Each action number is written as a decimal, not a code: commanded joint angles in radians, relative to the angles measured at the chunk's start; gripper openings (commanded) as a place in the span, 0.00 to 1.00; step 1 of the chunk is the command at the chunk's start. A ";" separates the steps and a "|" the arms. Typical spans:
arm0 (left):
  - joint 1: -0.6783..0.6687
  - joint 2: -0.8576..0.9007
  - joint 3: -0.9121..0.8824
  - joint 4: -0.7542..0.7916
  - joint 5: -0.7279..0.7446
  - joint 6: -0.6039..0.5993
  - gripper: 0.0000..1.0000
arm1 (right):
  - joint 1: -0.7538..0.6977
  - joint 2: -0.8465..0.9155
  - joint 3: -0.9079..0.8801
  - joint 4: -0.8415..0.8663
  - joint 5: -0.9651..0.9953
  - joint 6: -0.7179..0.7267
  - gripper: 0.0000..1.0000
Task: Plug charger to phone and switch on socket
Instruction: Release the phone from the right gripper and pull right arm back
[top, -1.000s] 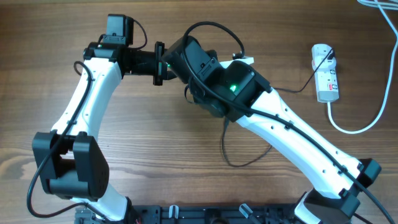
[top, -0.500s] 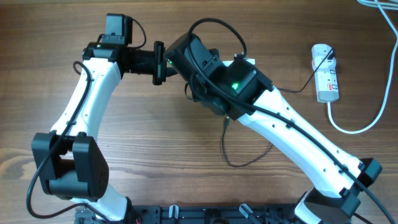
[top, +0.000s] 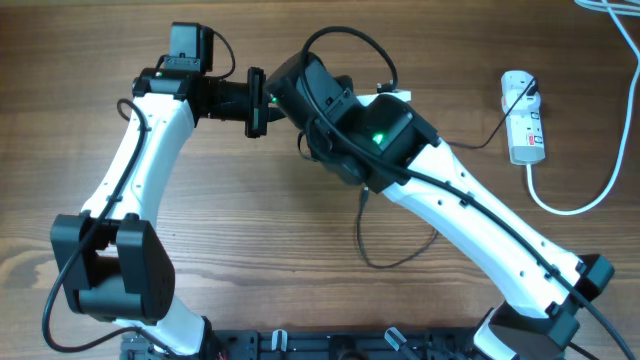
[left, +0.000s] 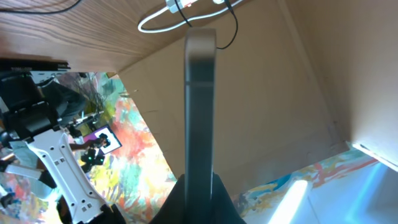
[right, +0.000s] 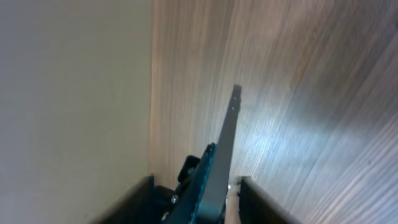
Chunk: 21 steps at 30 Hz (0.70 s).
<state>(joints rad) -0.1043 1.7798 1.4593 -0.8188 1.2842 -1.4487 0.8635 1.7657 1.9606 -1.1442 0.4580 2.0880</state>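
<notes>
Left gripper (left: 200, 200) clamped on the phone (left: 199, 93), held edge-on above the far middle of the table (top: 250, 220); right gripper (right: 196, 193) fingers apart, flanking its edge. Charger (top: 478, 143) leads from socket (top: 525, 125), near the right edge.

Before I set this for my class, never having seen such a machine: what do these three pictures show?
Two white robot arms, each ending in a two-finger gripper, work at a wooden table. One picture looks down from above; the other two come from cameras on the wrists. On the table lie a white socket and the black charger cable. The left wrist view shows the left gripper shut on the phone, seen edge-on. The right wrist view shows the right gripper open, one finger either side of the phone's edge.
</notes>
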 joint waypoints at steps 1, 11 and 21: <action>-0.003 -0.024 0.013 0.012 0.027 -0.026 0.04 | 0.006 0.011 0.010 -0.015 0.110 -0.021 0.71; -0.003 -0.024 0.013 0.027 -0.092 -0.008 0.04 | -0.011 -0.055 0.010 -0.028 0.156 -0.256 1.00; -0.002 -0.024 0.013 0.026 -0.327 0.380 0.04 | -0.204 -0.165 0.010 -0.144 0.037 -1.003 1.00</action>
<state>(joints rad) -0.1043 1.7798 1.4593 -0.7956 1.0592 -1.2842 0.7387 1.6371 1.9606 -1.2491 0.5678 1.5238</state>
